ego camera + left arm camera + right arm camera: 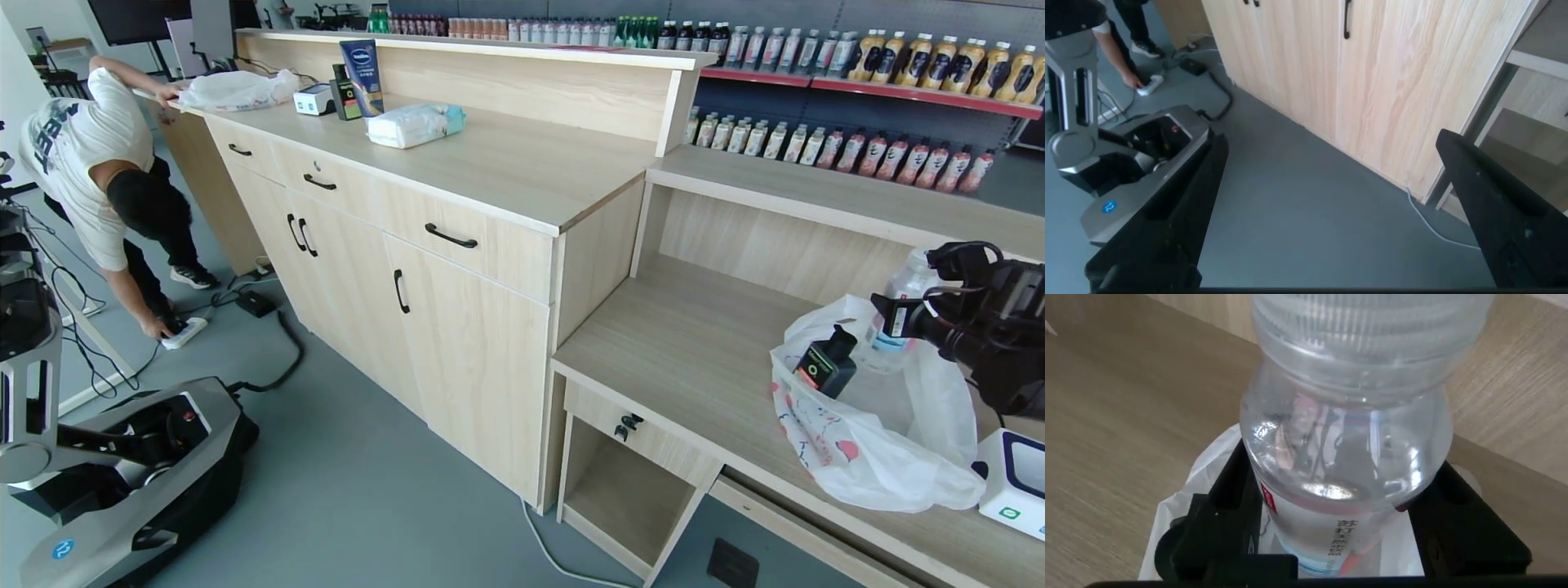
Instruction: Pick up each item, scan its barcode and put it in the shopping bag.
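The right gripper (pixel 896 320) is seen clamped on the clear bottle (pixel 910 282), which is held roughly upright directly over the open shopping bag (pixel 882 457), so a straight lowering is called for.

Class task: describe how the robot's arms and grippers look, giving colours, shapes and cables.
The left gripper has two long, flat, matte black fingers that taper to blunt tips. The right gripper is black too, with blocky, angular fingers. The right arm is black and bulky, with thin black cables looped over its top.
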{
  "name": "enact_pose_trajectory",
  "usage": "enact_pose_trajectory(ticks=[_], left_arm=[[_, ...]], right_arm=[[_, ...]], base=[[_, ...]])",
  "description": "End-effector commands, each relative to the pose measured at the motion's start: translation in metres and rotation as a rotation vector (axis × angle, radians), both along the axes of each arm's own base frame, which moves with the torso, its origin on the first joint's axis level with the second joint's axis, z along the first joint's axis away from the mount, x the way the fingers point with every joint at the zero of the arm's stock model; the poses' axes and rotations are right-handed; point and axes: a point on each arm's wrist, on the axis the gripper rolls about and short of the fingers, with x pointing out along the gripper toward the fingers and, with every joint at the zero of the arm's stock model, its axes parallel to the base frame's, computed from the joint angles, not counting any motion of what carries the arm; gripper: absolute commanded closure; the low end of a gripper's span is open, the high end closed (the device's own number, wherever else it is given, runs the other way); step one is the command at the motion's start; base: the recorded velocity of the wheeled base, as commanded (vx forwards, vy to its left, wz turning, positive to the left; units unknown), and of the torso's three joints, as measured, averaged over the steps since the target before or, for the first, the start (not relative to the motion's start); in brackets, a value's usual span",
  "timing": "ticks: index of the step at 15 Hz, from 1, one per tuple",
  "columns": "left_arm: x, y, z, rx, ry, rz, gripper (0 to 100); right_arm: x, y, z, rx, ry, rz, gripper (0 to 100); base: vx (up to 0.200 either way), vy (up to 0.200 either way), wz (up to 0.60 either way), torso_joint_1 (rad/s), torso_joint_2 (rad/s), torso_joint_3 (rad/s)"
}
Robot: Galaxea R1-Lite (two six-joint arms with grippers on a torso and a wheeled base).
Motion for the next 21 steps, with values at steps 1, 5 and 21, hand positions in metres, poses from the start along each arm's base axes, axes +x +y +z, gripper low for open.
enact_pose_trajectory(ticks=[1,5,21], left_arm=[[0.000,0.000,0.000,0.000,0.000,0.001,0],[0.000,0.000,0.000,0.000,0.000,0.001,0],[0.000,0.000,0.000,0.000,0.000,0.001,0]], right_arm=[[0.005,-0.002,-0.022,0.022,0.035,-0.002,100],[0.011,-0.005,-0.040,0.039,0.020,-0.001,100],[0.030,-0.013,-0.084,0.067,-0.001,0.071,100]], base=[[0.000,0.000,0.00,0.000,0.00,0.000],[0.000,0.000,0.00,0.000,0.00,0.000],[0.000,0.000,0.00,0.000,0.00,0.000]])
